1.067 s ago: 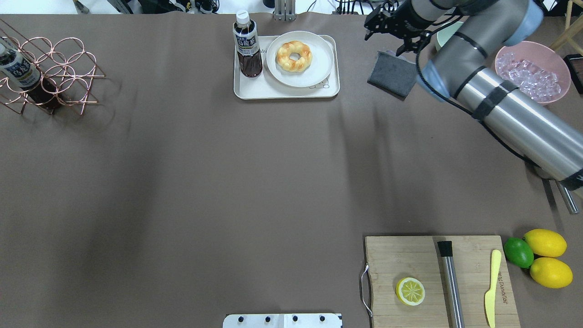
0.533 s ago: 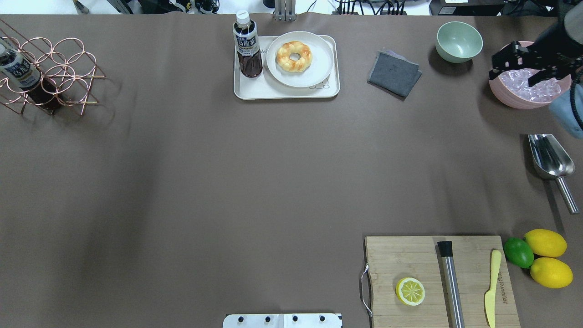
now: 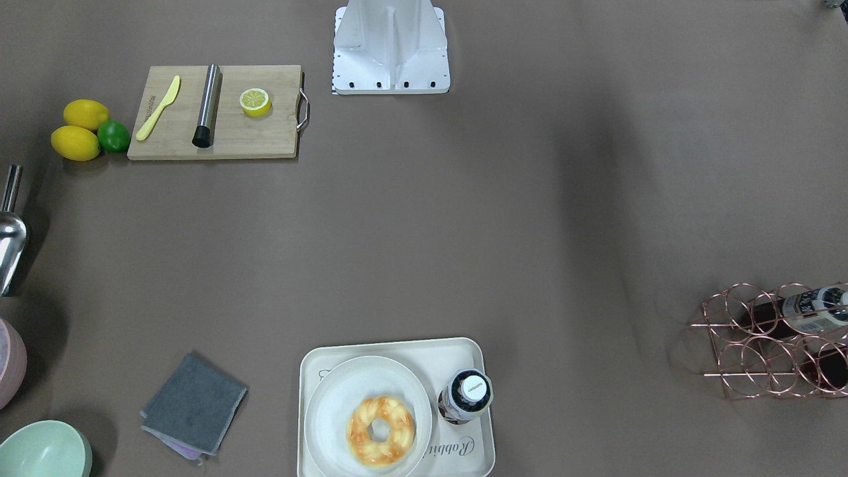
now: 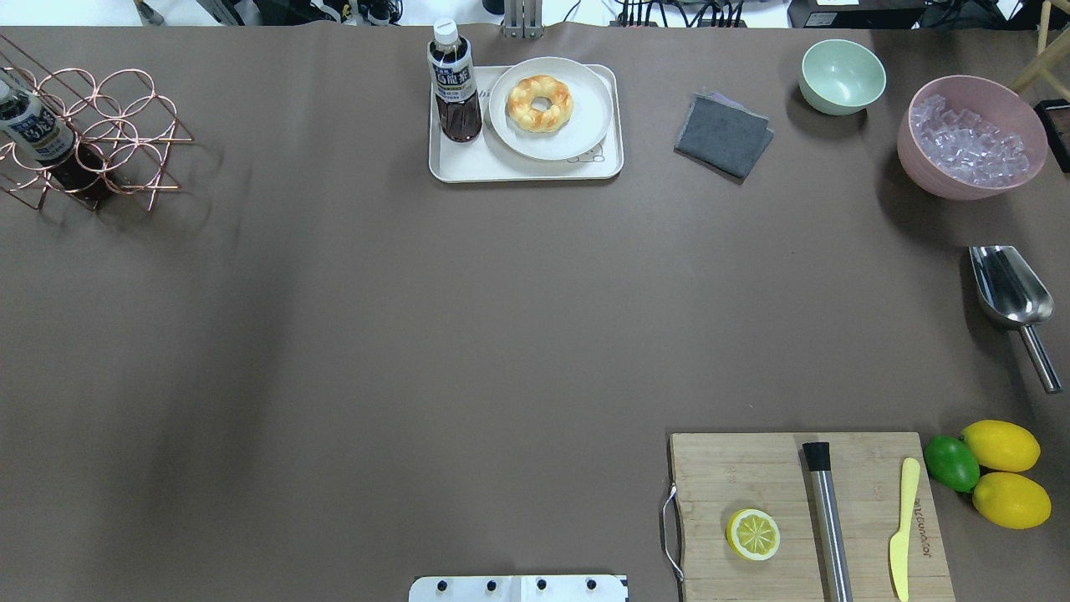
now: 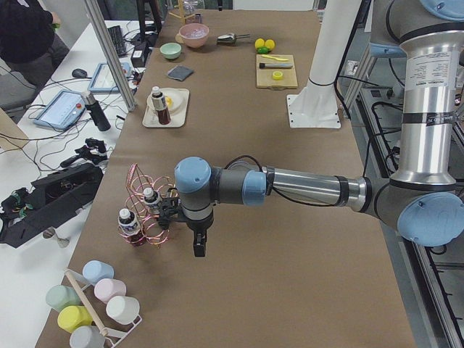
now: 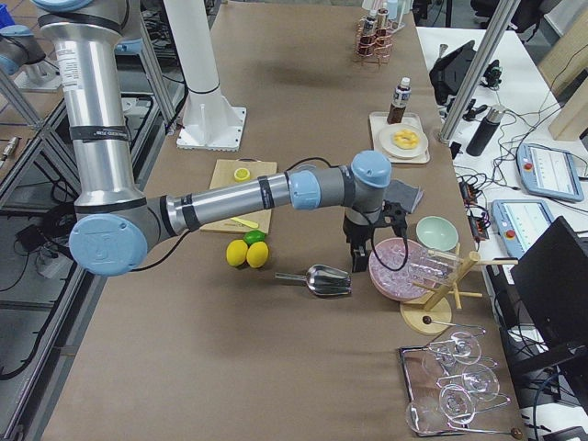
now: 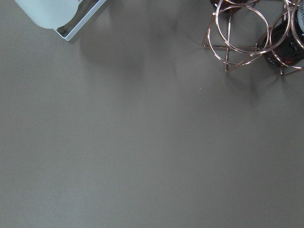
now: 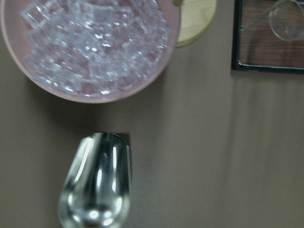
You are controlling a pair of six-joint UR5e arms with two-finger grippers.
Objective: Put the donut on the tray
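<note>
**Q:** State of left tool [image 5: 198, 249]?
**A:** Cannot tell; visible from the side only, hanging over the desk [image 5: 290, 290] beside the wire rack [image 5: 148, 210].
**Q:** State of right tool [image 6: 357, 264]?
**A:** Cannot tell either; raised, near the scoop [image 6: 326, 280] and the ice bowl [image 6: 400, 268].
**Q:** Position of donut [image 4: 540, 103]?
**A:** On the plate [image 4: 585, 125], on the tray [image 4: 468, 167], beside the upright bottle [image 4: 454, 84], well apart from both tools.

Qty: donut [image 4: 540, 103] x1, tray [image 4: 468, 164] x1, lemons [image 4: 1000, 446] x2, bowls [image 4: 842, 75] x2.

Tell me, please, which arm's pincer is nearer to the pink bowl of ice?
Right. The right pincer hangs just beside the pink bowl, near the metal scoop; the left pincer is at the table's opposite end, by the copper bottle rack.
</note>
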